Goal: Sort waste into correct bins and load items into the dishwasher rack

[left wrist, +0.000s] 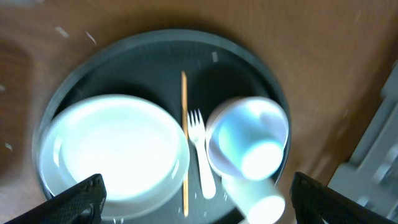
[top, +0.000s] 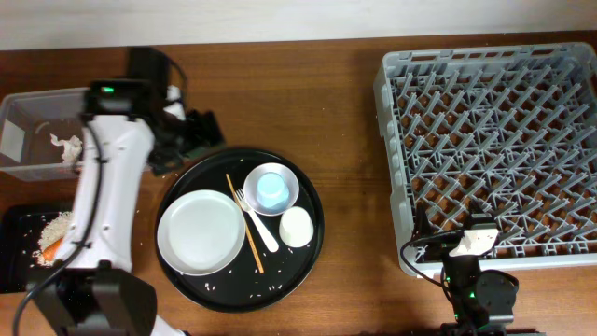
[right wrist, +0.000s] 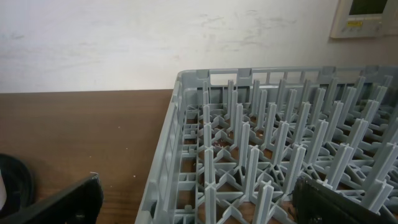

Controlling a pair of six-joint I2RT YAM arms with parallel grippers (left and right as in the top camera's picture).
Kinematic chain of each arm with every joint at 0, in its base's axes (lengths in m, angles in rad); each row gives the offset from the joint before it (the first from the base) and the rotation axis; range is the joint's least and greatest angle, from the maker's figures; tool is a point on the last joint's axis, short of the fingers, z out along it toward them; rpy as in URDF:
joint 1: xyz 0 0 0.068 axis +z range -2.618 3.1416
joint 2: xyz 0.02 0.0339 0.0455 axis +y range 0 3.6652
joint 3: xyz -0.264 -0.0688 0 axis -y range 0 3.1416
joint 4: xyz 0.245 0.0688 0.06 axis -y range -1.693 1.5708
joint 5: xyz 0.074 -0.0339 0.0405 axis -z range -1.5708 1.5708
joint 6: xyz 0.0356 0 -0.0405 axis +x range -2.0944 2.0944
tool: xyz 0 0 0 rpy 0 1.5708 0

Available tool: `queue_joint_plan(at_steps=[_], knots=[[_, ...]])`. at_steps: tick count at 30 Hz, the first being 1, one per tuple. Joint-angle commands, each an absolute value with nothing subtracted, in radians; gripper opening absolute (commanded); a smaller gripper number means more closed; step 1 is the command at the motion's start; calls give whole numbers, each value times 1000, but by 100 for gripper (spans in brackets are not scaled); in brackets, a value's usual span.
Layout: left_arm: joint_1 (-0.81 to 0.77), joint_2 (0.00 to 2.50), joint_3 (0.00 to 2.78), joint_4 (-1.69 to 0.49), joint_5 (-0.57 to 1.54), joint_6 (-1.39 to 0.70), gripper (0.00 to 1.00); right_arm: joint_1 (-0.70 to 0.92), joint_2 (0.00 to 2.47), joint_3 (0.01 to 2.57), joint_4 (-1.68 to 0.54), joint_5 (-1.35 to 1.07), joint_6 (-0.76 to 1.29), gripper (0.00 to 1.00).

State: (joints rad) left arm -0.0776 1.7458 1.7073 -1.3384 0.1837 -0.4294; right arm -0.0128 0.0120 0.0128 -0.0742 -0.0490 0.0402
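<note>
On the round black tray [top: 187, 280] lie a white round plate [top: 201, 231], a white bowl [top: 291, 177] with a light blue cup [top: 270, 189] in it, a white cup [top: 297, 227] upside down, a white fork [top: 257, 220] and wooden chopsticks [top: 244, 224]. My left gripper [top: 207, 131] is open and empty, above the table left of and behind the tray; its wrist view shows the plate [left wrist: 112, 149], fork [left wrist: 202, 149] and chopsticks [left wrist: 185, 130], blurred. My right gripper [top: 446, 235] is open and empty at the grey dishwasher rack's [top: 494, 140] near-left corner [right wrist: 186, 155].
A clear tub [top: 28, 117] at the far left holds a crumpled white tissue [top: 67, 147]. A black bin [top: 14, 247] below it holds beige rice crumbs [top: 54, 226] and an orange carrot [top: 48, 248]. Loose rice grains lie scattered on the tray.
</note>
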Motion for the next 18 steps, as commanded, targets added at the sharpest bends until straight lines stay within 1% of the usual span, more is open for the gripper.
queue_joint_plan(at_steps=[1,3,8,9,10,15,16,17,18], knots=[[-182,1741,1671,-1327,187,-410,94,-7,6,6,-75,-47,33,99],[-247,1741,1670,-1318,184,-410,94,-7,6,6,-75,-47,33,99],[-364,1742,1670,-1295,77,-410,94,-7,6,6,-75,-47,33,99],[-377,1742,1670,-1291,77,-411,96,-7,6,6,-75,-47,33,99],[-382,1742,1670,-1283,77,-411,99,-7,6,6,-75,-47,33,99],[-361,1742,1670,-1287,25,-410,99,-7,6,6,-75,-47,33,99],[-342,1741,1670,-1301,7,-410,99,-7,6,6,-75,-47,33,99],[-311,1740,1671,-1320,-60,-424,99,-7,6,6,-75,-47,33,99],[-271,1738,1671,-1343,-106,-479,99,-7,6,6,-75,-47,33,99]])
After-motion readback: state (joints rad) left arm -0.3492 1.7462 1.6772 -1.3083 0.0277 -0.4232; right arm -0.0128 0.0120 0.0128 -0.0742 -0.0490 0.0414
